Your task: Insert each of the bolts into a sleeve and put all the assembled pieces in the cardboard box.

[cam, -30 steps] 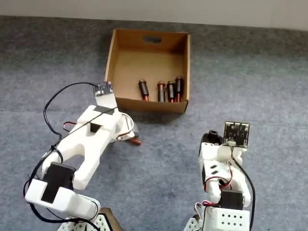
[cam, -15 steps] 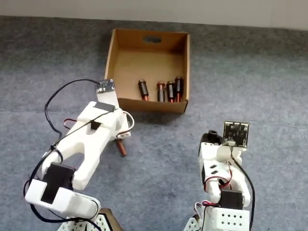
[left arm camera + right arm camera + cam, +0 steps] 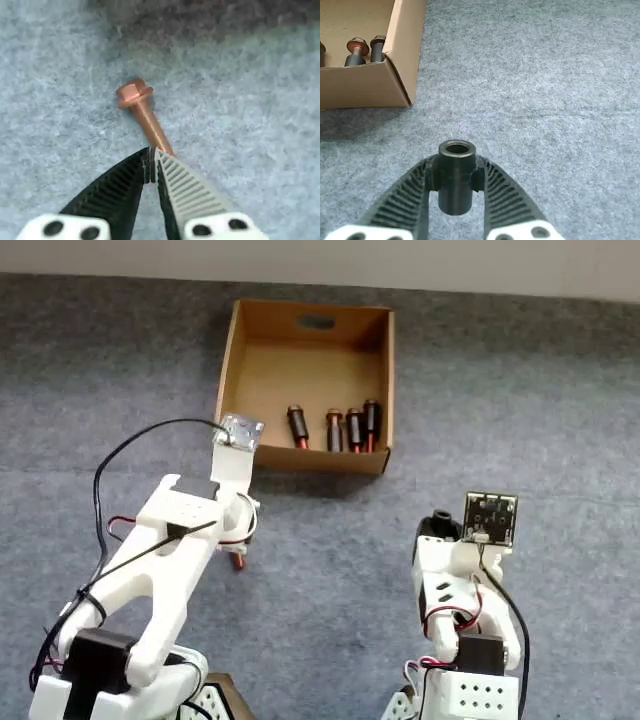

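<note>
The box (image 3: 228, 370) is open on top and the upper half of its floor is free. Four pieces (image 3: 335, 428) lie in a row against its lower wall and take the room there. The left arm (image 3: 170, 560) crosses the lower left of the frame, and its camera board (image 3: 238, 430) overlaps the box's lower left corner, so that side is narrow. Its claw (image 3: 151, 162), closed and empty, is over the counter (image 3: 540, 420) below that corner. Between the arms a wide strip of counter is free up to the box. The right arm (image 3: 460, 590) stands at the lower right, its claw (image 3: 455, 167) closed on a sleeve (image 3: 455, 190).
</note>
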`<state>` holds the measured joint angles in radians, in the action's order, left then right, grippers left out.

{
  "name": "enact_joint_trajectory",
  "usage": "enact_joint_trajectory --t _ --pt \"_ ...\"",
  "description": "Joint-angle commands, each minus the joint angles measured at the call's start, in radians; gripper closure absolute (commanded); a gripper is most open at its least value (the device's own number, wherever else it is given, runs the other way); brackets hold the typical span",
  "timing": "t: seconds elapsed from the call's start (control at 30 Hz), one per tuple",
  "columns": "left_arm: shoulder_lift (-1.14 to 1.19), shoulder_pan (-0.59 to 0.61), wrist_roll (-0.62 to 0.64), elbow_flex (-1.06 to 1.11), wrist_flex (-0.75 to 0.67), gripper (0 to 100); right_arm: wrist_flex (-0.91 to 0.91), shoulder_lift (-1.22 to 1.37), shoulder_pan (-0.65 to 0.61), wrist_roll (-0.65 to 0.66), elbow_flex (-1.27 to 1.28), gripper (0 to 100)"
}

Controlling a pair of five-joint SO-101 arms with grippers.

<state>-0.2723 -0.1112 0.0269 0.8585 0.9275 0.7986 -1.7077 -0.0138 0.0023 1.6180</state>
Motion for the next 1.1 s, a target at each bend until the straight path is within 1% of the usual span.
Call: enact_joint_trajectory --t 0.0,0.13,0.2,0.27,0.37,0.6,0.73,0.8,0.9,0.97,1.07 --pt "-0.039 0.013 0.107 -0.001 -0.034 90 -0.007 -0.015 0.005 -0.008 -0.005 99.3" --pt "-0.039 0.013 0.354 -0.004 -0.038 80 -0.007 -0.015 0.005 -0.008 -0.005 99.3" --pt "-0.038 0.013 0.420 -0.007 -0.060 79 -0.007 -0.015 0.005 -0.008 -0.005 99.3" --pt "-0.035 0.018 0.443 -0.001 -0.110 80 -0.007 -0.015 0.005 -0.008 -0.005 99.3" --pt "0.015 0.038 0.443 -0.013 -0.138 82 -0.007 -0.015 0.005 -0.008 -0.005 99.3" --pt "0.213 0.041 0.436 -0.108 -0.137 82 -0.007 -0.015 0.005 -0.008 -0.005 99.3" --pt "0.202 0.036 0.436 -0.128 -0.124 82 -0.007 -0.015 0.005 -0.008 -0.005 99.3" --pt "0.177 0.035 0.436 -0.125 -0.123 86 -0.007 -0.015 0.005 -0.008 -0.005 99.3" --pt "0.131 0.035 0.434 -0.120 -0.121 100 -0.007 -0.015 0.005 -0.008 -0.005 99.3" --pt "0.105 0.031 0.399 -0.108 -0.112 98 -0.007 -0.015 0.005 -0.008 -0.005 99.3" --pt "0.079 -0.005 0.313 -0.073 -0.100 99 -0.007 -0.015 0.005 -0.008 -0.005 99.3"
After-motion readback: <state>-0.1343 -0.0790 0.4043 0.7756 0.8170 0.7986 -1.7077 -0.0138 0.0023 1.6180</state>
